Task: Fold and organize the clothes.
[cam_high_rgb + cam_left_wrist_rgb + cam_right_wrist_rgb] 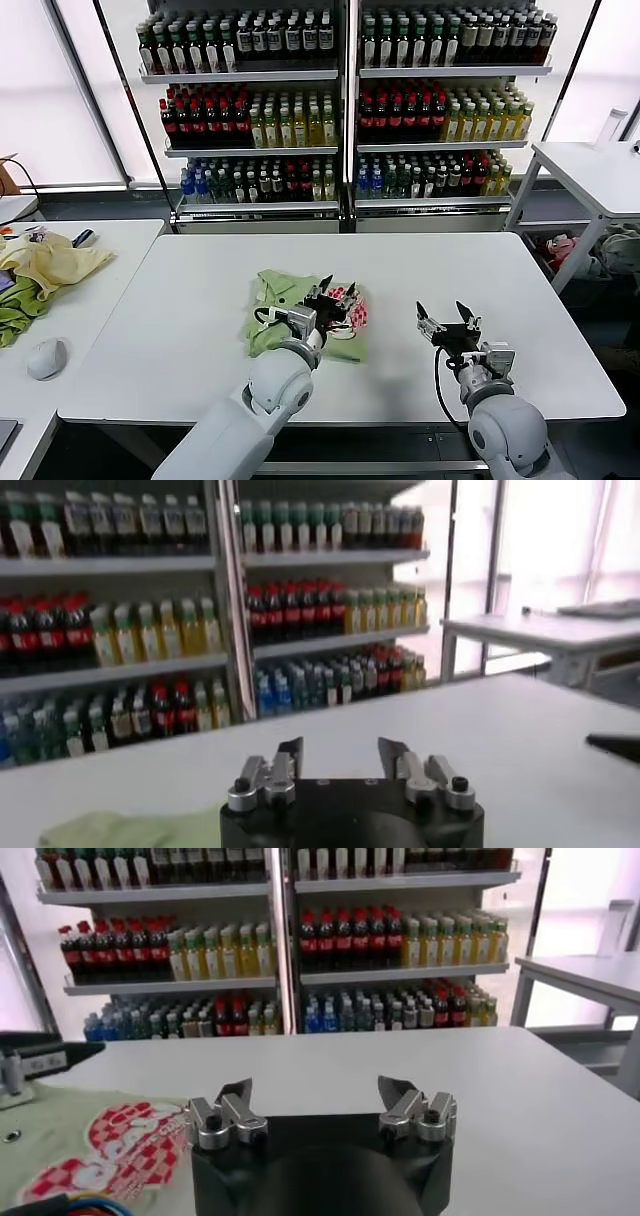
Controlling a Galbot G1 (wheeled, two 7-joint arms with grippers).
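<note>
Two grippers: both up front at the near side of the white table, one over the shirt, one off to the side.
Right gripper: hovering over bare tabletop, well apart from the shirt, jaws spread wide, nothing between them; the right wrist view shows both fingertips parted with only white surface beyond.
Left gripper: sitting right above the folded shirt, fingers parted and released, gripping nothing (in the left wrist view the two fingertips stand apart with clear tabletop between them).
Polo shirt: light green, bunched into a compact folded bundle, lying flat on the table just left of centre, about midway between the front and back edges.
Shirt print: red-and-white checked pattern, facing up on the bundle's right side; it fills a corner of the right wrist view too, alongside a small button.
Left side table: separate surface beside the main one, carrying a pale yellow garment draped over a darker green cloth, plus a white computer mouse nearer the front.
Right side table: white, standing back and off to the right.
Far wall: drink shelves packed with rows of bottles, red, yellow, green and blue caps and labels on three tiers.
</note>
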